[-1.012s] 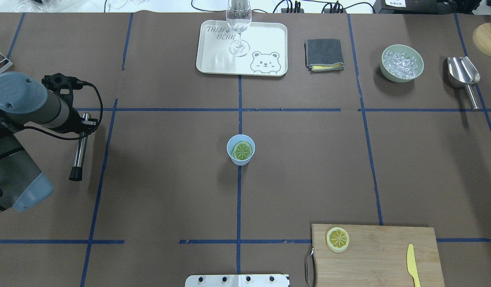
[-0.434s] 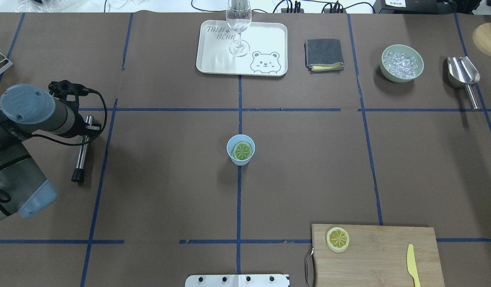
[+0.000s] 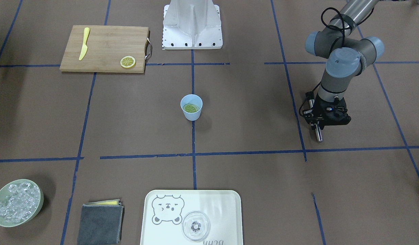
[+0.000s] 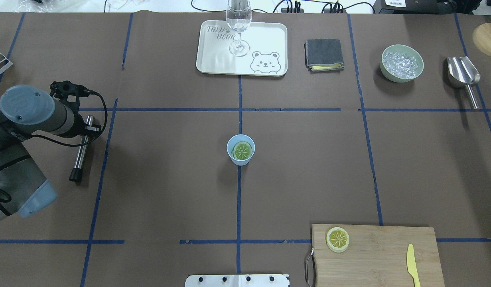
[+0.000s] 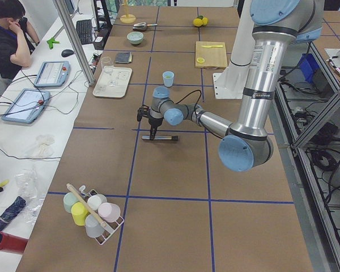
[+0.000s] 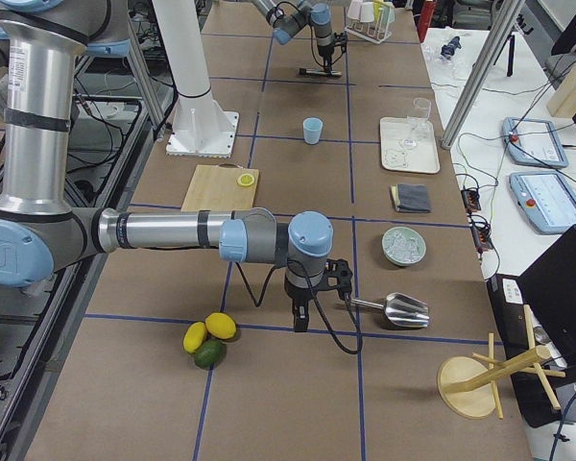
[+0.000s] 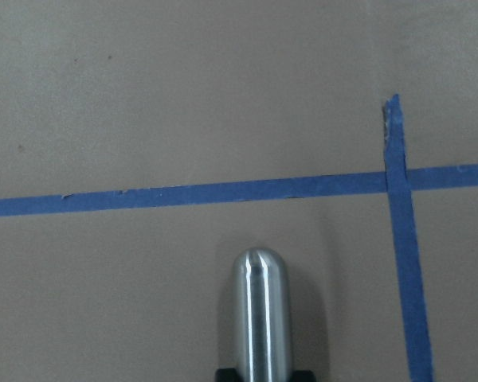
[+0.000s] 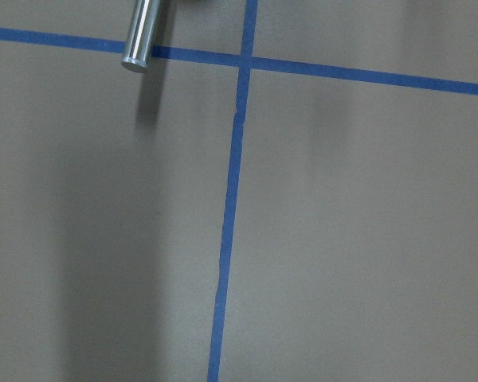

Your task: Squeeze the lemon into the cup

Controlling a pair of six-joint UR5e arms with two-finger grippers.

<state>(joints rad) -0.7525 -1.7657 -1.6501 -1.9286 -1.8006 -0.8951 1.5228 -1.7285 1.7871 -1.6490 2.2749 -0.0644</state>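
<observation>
A light-blue cup (image 4: 229,146) stands at the table's middle with a lemon slice (image 4: 243,151) lying inside it; both also show in the front view as cup (image 3: 191,115) and slice (image 3: 191,108). A second lemon slice (image 4: 337,239) rests on the cutting board (image 4: 389,255). Far left of the cup, my left gripper (image 4: 85,128) points down and is shut on a metal rod (image 4: 79,153) with a black end. My right gripper (image 6: 300,325) hangs low beside the scoop; whether it is open or shut I cannot tell.
A tray (image 4: 269,40) with a wine glass (image 4: 239,24), a folded cloth (image 4: 324,54), a bowl of ice (image 4: 402,63) and a metal scoop (image 4: 464,75) line the far side. A yellow knife (image 4: 413,265) lies on the board. Whole fruit (image 6: 208,338) sits near the right arm.
The left arm's wrist has come down slightly, and the rod has come down a little with it. The cup and both lemon slices have stayed put.
</observation>
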